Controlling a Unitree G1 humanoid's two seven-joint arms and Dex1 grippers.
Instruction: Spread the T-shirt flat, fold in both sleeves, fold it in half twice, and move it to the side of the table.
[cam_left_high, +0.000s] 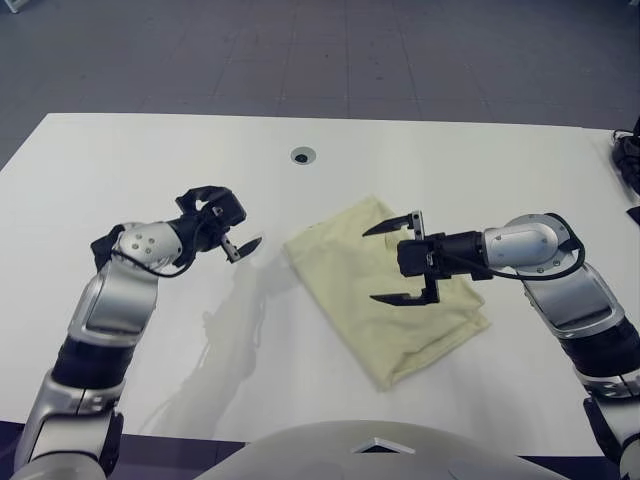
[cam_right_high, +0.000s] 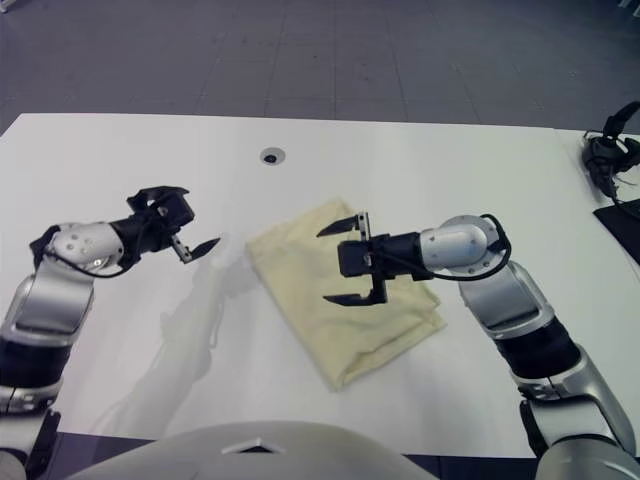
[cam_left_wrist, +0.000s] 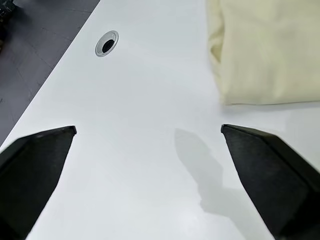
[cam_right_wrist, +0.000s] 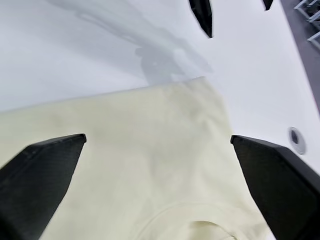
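Note:
A pale yellow T-shirt (cam_left_high: 345, 265) lies folded into a compact rectangle on the white table (cam_left_high: 150, 170), right of centre and turned at an angle. My right gripper (cam_left_high: 369, 265) hovers open over the shirt's middle, one finger toward the far side and one toward the near side, with nothing between them; the right wrist view looks down on the shirt (cam_right_wrist: 150, 165) between those fingers (cam_right_wrist: 45, 165). My left gripper (cam_left_high: 243, 249) is open above bare table, a short way left of the shirt's left edge (cam_left_wrist: 265, 50).
A round cable grommet (cam_left_high: 303, 155) sits in the table behind the shirt. Black cables (cam_right_high: 610, 160) and a dark flat item (cam_right_high: 625, 225) lie at the table's right edge. Open tabletop extends left and in front.

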